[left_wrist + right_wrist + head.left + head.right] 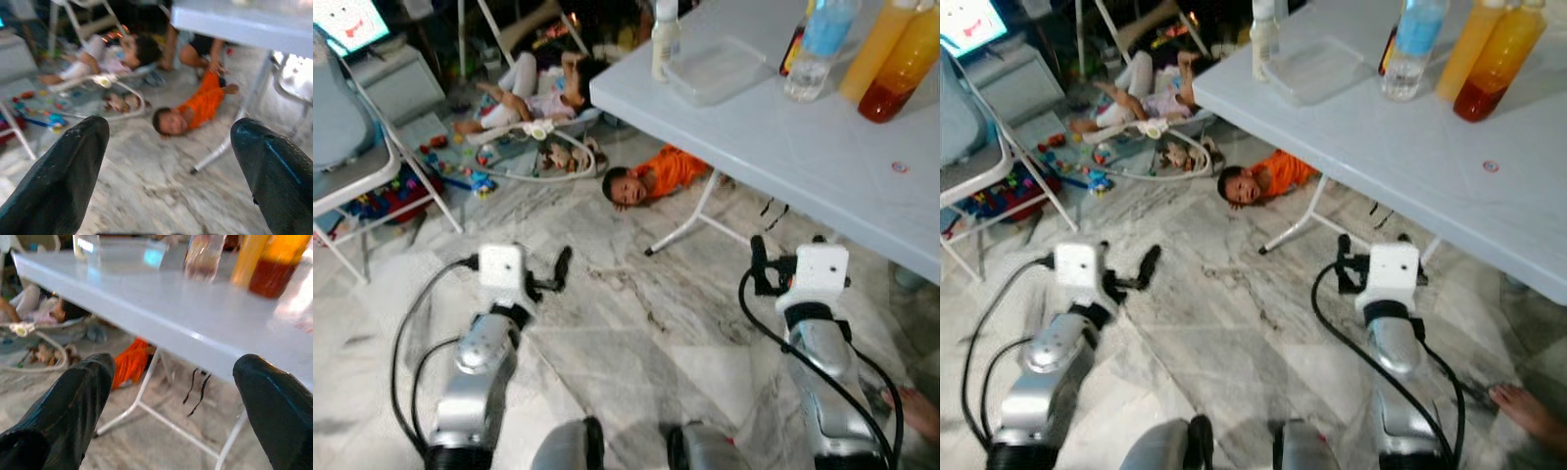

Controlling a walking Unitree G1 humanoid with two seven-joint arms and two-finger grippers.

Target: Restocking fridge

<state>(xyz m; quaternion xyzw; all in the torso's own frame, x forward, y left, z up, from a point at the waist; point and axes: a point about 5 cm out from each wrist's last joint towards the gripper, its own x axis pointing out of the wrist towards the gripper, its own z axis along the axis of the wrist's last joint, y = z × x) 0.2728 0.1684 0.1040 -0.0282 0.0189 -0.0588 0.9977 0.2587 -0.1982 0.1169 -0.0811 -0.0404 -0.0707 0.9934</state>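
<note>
two grippers empty, fingers spread wide: left gripper and right gripper at about worktop height, short of worktop. drinks bottles upright on worktop, untouched. step judged: approach. next: raise right gripper to nearest bottle; person on floor nearby.

Both forearms were silver metal cylinders; each ended in a white, box-shaped wrist housing; black cables looped loosely alongside each arm; the left gripper and right gripper each carried two long black fingers, glossy, rounded at the tips, with faint surface scuffs.
</note>
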